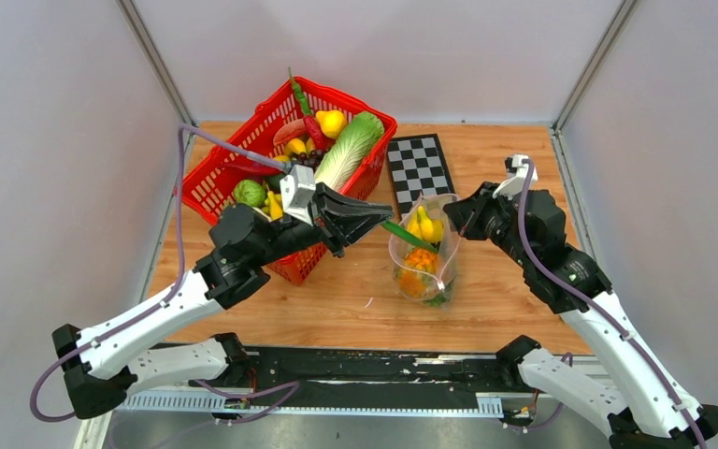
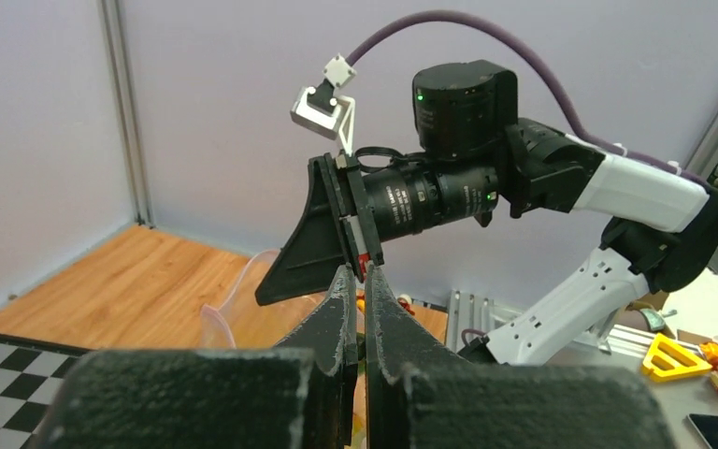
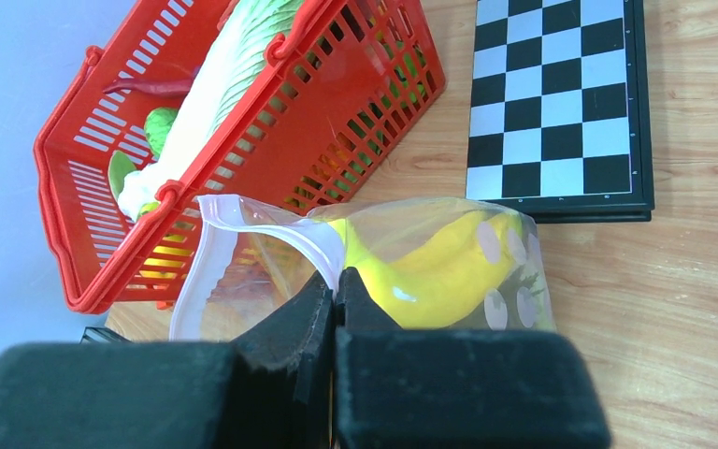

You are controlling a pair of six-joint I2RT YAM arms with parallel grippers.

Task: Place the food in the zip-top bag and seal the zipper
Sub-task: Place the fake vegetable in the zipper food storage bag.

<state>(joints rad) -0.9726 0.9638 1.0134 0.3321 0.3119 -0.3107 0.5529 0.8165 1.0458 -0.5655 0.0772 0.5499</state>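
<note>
A: Clear plastic zip-top bag stands on table near red basket, mouth open; bananas, orange piece inside.
B: Hands?
A: R hand pinched shut on bag rim. L hand clamped on green piece at mouth. Loading step; next needs release inside; zipper unsealed.

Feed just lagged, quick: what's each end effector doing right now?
Left end effector: shut on a thin green piece.
Right end effector: shut on the rim of the zip-top bag.
</note>
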